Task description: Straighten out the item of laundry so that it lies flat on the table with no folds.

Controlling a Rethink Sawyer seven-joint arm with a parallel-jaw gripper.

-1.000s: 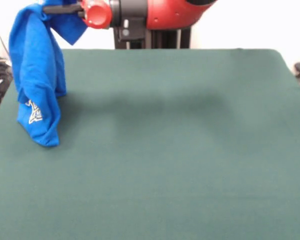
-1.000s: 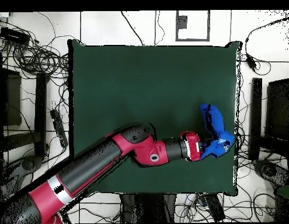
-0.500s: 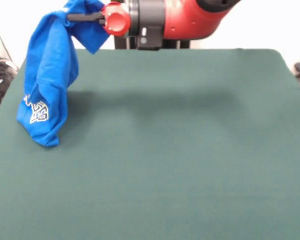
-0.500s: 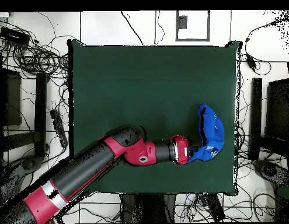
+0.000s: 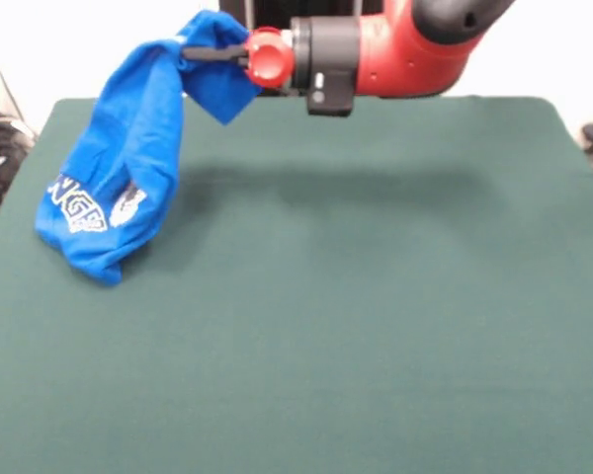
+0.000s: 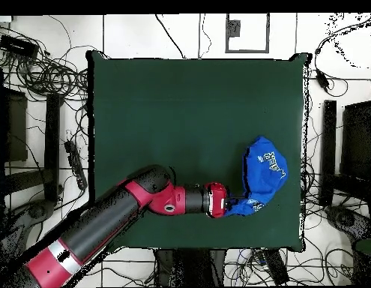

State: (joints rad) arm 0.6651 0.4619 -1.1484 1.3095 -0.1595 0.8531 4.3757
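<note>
So the blue laundry item [image 5: 119,188] hangs bunched up on the left side of the front view, white lettering showing, its lower end resting on the green tabletop [image 5: 376,326] near the left edge. Its top corner is pinched in the hand [image 5: 200,54], which is clamped on the fabric. The red and black arm [image 5: 395,44] stretches off right.

Blue garment [image 5: 119,188] draped from end effector [image 5: 200,53] onto table [image 5: 376,316]
</note>
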